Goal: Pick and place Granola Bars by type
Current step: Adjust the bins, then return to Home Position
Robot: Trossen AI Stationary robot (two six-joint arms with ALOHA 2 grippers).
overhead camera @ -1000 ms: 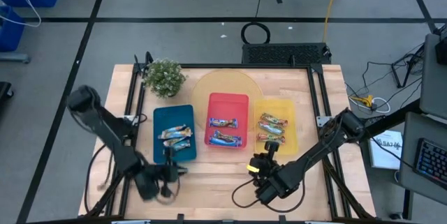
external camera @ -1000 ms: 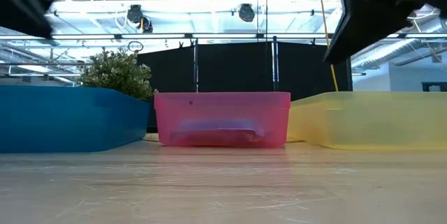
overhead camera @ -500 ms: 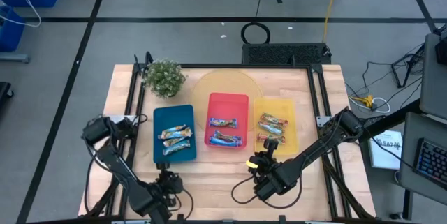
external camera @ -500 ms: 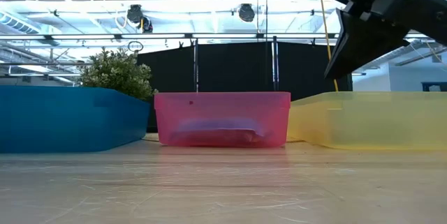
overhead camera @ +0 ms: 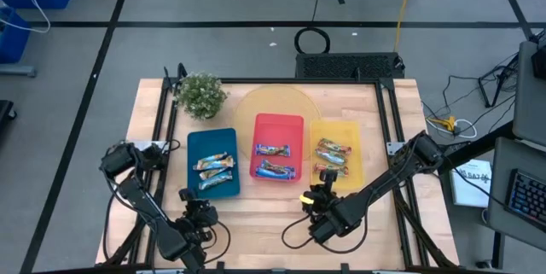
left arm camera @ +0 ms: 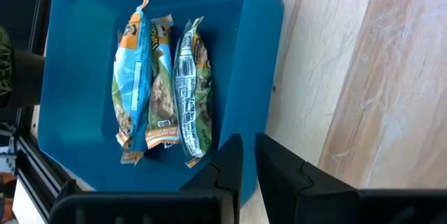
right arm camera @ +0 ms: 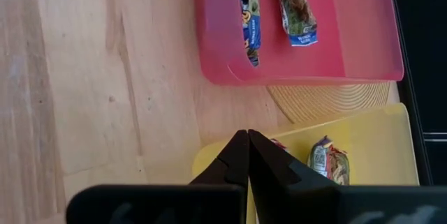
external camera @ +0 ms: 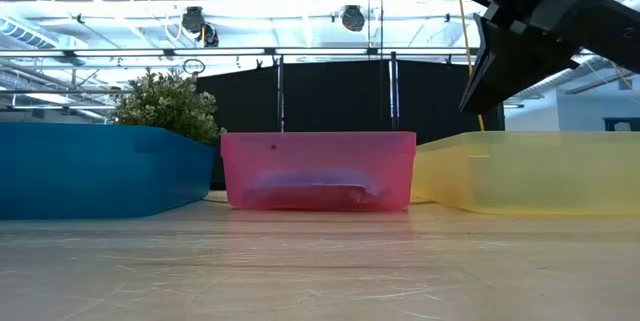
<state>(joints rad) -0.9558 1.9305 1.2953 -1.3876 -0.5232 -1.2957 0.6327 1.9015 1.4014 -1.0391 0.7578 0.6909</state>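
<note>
Three orange-teal granola bars (left arm camera: 160,88) lie side by side in the blue tray (overhead camera: 213,190). Three blue-white bars (overhead camera: 275,160) lie in the red tray (overhead camera: 278,125). Several red-brown bars (overhead camera: 333,154) lie in the yellow tray (overhead camera: 351,129). My left gripper (overhead camera: 194,207) hovers just off the blue tray's near edge; its fingers (left arm camera: 230,155) are shut to a thin slit and hold nothing. My right gripper (overhead camera: 317,195) is shut and empty at the yellow tray's near left corner (right arm camera: 209,161). It also shows at the low view's top right (external camera: 520,41).
A small potted plant (overhead camera: 201,95) stands at the table's far left. A round pale mat (overhead camera: 273,103) lies under the far ends of the red and yellow trays. Bare wood (overhead camera: 264,210) runs along the near edge between the two grippers.
My left arm has turned and come down a little just off the blue tray's near end, leaving the low view's top left corner. The bars in the trays have stayed put. My right gripper has barely moved.
</note>
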